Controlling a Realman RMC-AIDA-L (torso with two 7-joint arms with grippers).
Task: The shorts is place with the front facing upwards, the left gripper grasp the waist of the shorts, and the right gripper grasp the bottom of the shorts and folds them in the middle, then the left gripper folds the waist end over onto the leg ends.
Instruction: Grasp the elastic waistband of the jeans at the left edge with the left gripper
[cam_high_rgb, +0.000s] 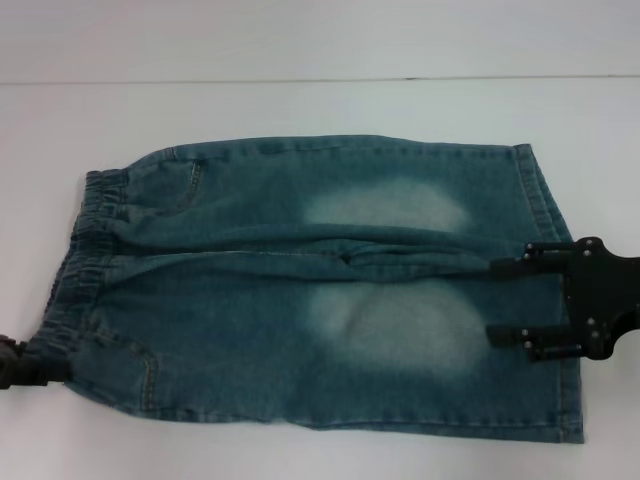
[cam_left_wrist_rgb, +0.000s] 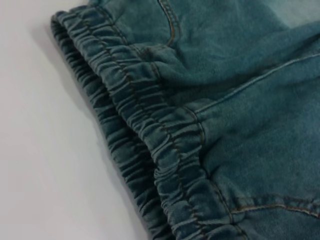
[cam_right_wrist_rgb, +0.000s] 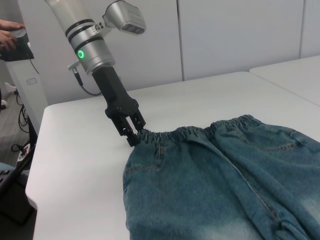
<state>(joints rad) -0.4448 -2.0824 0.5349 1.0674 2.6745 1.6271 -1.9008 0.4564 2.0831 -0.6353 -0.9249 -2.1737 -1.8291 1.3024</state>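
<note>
We see the denim shorts (cam_high_rgb: 330, 290) lying flat, front up, on the white bench (cam_high_rgb: 300, 110), waist toward the robot's left. The left pincer (cam_right_wrist_rgb: 134, 138) is closing on the elastic waistband (cam_left_wrist_rgb: 150, 130) corner, mostly cut off in the head view. The right pincer (cam_high_rgb: 508, 298) hangs released over the leg hems (cam_high_rgb: 555, 300), hiding part.

The shorts (cam_high_rgb: 300, 290) are showing blue-green washed denim, with two pale, faded whitish patches on the legs and tan-orange stitching running along the seams and pockets. The table (cam_high_rgb: 300, 110) is looking plain white. The left gripper (cam_right_wrist_rgb: 132, 132) is showing black below a silver-grey arm (cam_right_wrist_rgb: 95, 45) glowing with a green ring light. The right gripper (cam_high_rgb: 520, 300) is appearing black.
</note>
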